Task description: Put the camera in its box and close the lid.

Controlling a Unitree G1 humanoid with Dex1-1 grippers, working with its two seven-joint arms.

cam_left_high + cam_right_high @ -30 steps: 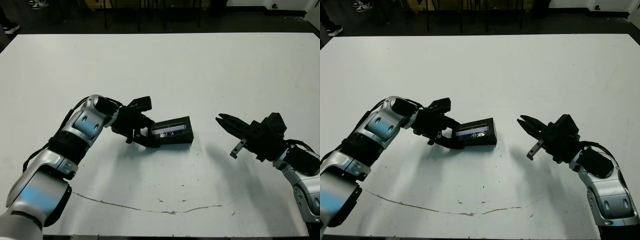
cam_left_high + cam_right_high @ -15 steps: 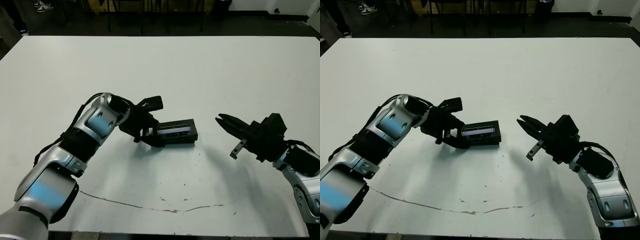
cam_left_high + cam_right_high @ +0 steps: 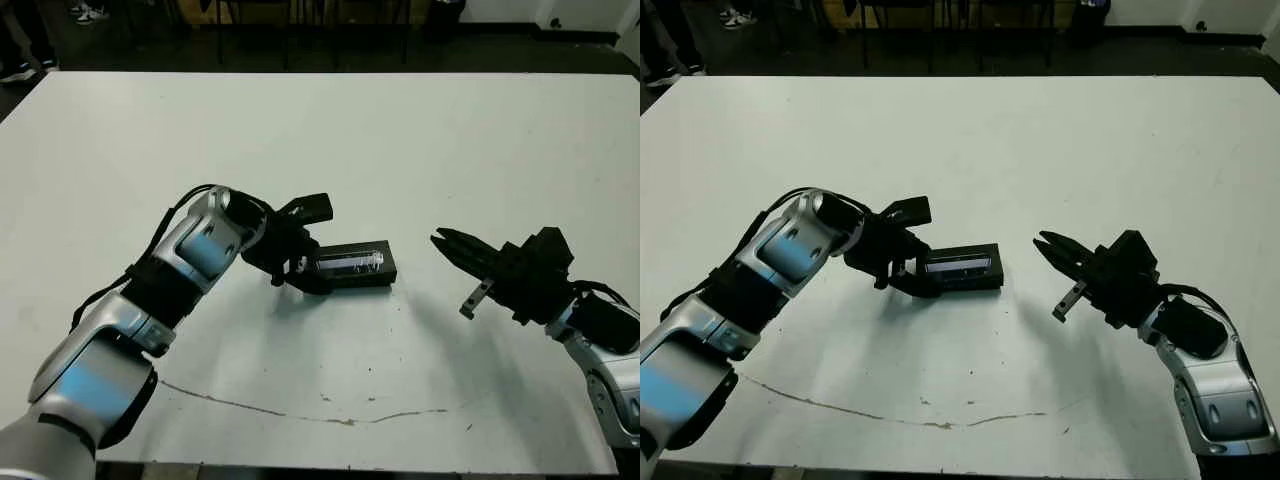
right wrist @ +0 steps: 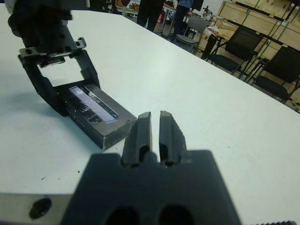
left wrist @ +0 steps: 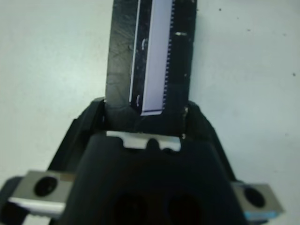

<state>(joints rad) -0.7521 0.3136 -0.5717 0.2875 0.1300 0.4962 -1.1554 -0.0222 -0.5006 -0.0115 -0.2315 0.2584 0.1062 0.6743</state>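
My left gripper (image 3: pixel 303 275) clamps one end of the closed box (image 3: pixel 355 266), whose lid (image 4: pixel 92 107) is on, resting near the table (image 3: pixel 420 140) centre. My right gripper (image 3: pixel 447 246) hovers nearby, fingers nearly together, empty.

Left gripper (image 3: pixel 305 268) clamped (right gripper (image 3: pixel 447 243) pinched, aloft)

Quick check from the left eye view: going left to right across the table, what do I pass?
left gripper → closed box with its lid on top, one end between the left gripper's fingers → bare stretch of white table → right gripper, fingers together and holding nothing
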